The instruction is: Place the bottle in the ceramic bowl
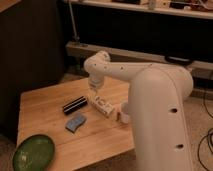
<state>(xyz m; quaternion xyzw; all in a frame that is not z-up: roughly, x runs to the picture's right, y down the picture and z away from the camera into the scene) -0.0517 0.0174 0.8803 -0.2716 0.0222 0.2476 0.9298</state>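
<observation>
The bottle [103, 106] is small, whitish and boxy with dark print, and it lies on its side near the middle of the wooden table [45, 107]. The ceramic bowl [34, 152] is wide, shallow and glossy dark green, and it sits at the table's front left corner, far from the bottle. My gripper [93, 89] hangs from the white arm and points down just above and behind the bottle's left end. It holds nothing that I can see.
A black ridged bar [75, 105] lies left of the bottle, and a blue sponge [76, 122] lies in front of it. A white mug [124, 113] stands right of the bottle, partly behind my arm [160, 100]. A dark cabinet and a metal shelf stand behind the table.
</observation>
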